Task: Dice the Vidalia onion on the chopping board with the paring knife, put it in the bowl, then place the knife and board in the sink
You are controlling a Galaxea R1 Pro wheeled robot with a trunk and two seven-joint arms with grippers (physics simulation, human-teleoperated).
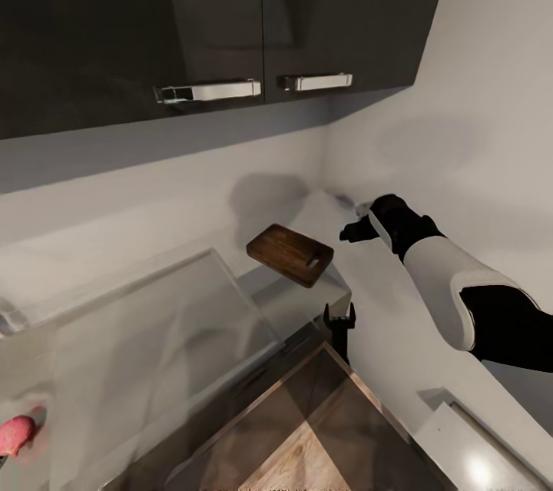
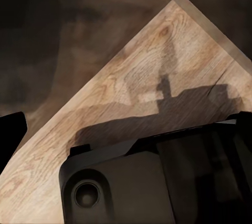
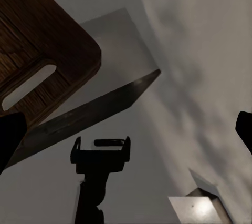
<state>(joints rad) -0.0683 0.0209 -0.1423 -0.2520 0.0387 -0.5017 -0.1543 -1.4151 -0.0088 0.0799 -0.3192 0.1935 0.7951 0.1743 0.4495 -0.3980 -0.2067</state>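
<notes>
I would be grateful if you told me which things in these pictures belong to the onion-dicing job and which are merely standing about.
Belonging to the job:
- chopping board, on the countertop near the wall corner
- Vidalia onion, at the head view's left edge
- right gripper, reaching beside the board

Merely about:
- wall cabinets with chrome handles
- wooden floor

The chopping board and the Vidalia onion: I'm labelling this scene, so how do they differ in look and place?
The chopping board is dark brown, flat and rectangular with a slot handle; the Vidalia onion is pinkish-red and rounded. The board is much the larger. The board lies near the countertop's corner, close to the right gripper; the onion sits far off at the head view's lower left edge. Neither is held.
</notes>
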